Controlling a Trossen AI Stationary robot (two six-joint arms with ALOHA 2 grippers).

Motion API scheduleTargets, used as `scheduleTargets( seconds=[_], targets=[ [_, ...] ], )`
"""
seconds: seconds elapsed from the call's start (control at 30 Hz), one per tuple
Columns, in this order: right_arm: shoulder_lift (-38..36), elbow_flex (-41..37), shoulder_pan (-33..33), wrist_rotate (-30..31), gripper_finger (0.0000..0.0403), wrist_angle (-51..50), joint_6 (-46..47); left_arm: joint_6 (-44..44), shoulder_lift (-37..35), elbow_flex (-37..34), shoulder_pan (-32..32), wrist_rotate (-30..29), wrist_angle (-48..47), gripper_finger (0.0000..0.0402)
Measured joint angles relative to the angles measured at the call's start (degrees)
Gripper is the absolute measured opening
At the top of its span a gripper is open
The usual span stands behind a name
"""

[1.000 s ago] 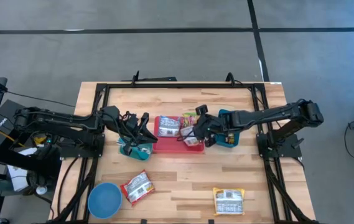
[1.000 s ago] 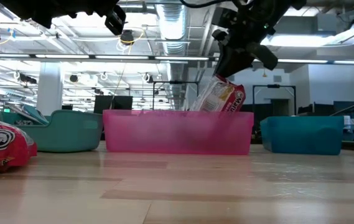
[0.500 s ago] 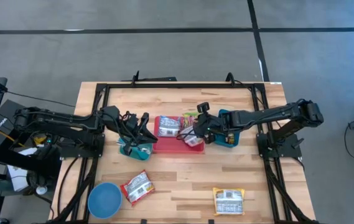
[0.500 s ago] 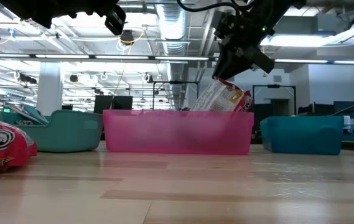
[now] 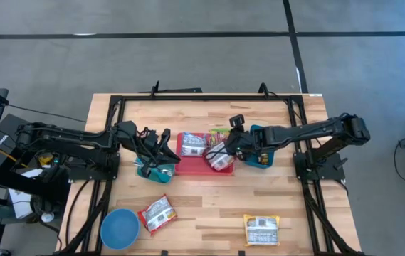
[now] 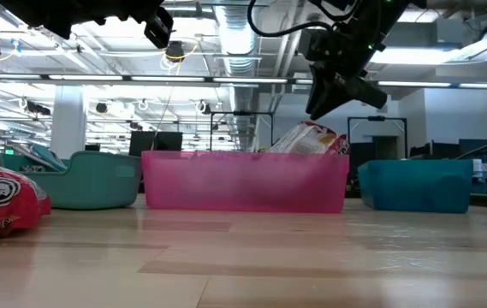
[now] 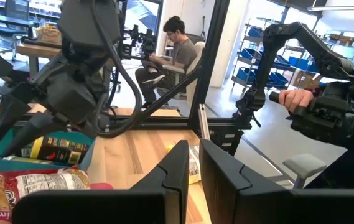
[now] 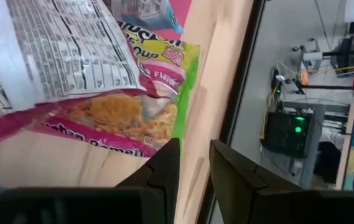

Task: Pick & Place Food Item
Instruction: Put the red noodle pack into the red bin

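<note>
Letting go cleanly is the step in hand: the right gripper (image 5: 228, 142) hangs just above the right end of the pink tray (image 5: 194, 168) at the middle of the high view, its fingers parted a little and gripping nothing, while the pink noodle packet (image 6: 311, 139) leans inside the tray against that end wall. A good finish would be a straight lift, so that the fingers do not catch the packet's upper edge and tip it out. The left gripper (image 5: 161, 144) waits over the green tub (image 5: 154, 171) left of the tray, fingers nearly together and empty.

The wooden table (image 5: 209, 213) also carries a teal bin (image 5: 261, 162), a blue bowl (image 5: 119, 228), a red packet (image 5: 156, 213) and a yellow packet (image 5: 262, 229) near the lower edge. Beyond lies an open workshop, where a seated person (image 7: 175, 50) shows in the left wrist view.
</note>
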Motion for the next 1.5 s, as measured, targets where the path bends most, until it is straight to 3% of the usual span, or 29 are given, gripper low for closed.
scheduleTargets(
  seconds=[0.27, 0.43, 0.53, 0.83, 0.97, 1.5],
  targets=[
    [-0.73, 0.07, 0.18, 0.38, 0.0082, -0.30, 4.36, 0.02, 0.00, 0.00, 0.02, 0.00, -0.02, 0.0032],
    [-3.72, 0.09, 0.24, 0.05, 0.0082, -3.75, 13.87, 0.01, 0.00, -0.02, 0.00, 0.01, -0.02, 0.0032],
    [-6.12, 0.00, 0.57, -0.63, 0.0082, -6.03, 24.67, 0.00, 0.02, -0.01, 0.02, 0.00, -0.07, 0.0032],
    [-11.82, 0.01, 0.61, -20.17, 0.0082, -8.81, 55.22, 0.20, 0.02, 0.00, 0.02, 0.00, 0.00, 0.0032],
    [-11.55, 0.00, 0.69, -25.06, 0.0082, -9.39, 64.91, 0.20, 0.02, -0.01, 0.01, 0.00, -0.02, 0.0032],
    [-5.34, -0.11, 4.71, -25.51, 0.0082, -11.83, 73.64, 0.08, 0.02, -0.02, 0.00, 0.00, -0.02, 0.0032]
  ],
)
